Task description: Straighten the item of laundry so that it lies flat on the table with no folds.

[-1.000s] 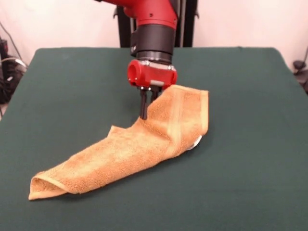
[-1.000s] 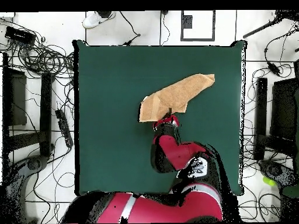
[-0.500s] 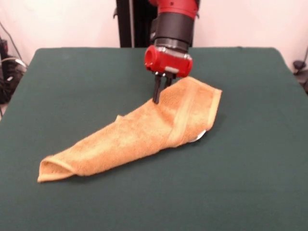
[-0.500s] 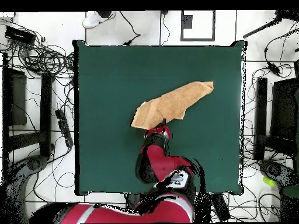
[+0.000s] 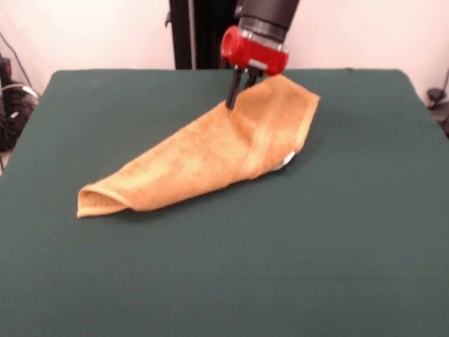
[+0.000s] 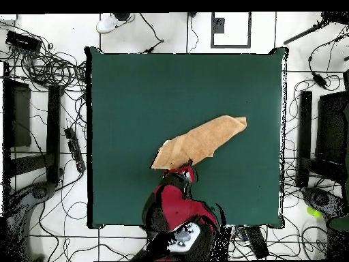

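Dragged further toward the upper centre of the front view, the towel (image 5: pixel 210 158) is held by one edge in the closed gripper (image 5: pixel 238 95). It lies folded on the table (image 5: pixel 365 232), soft, light and limp; corners offer the best hold.

No readable text, labels or numbers anywhere — nothing legible.

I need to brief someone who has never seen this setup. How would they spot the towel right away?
Look at the large dark green table: the only thing lying on it is the towel, toward the robot's side. It is orange-tan terry, folded over into a long tapering wedge, with the gripper shut on its raised end and a small white tag poking out.
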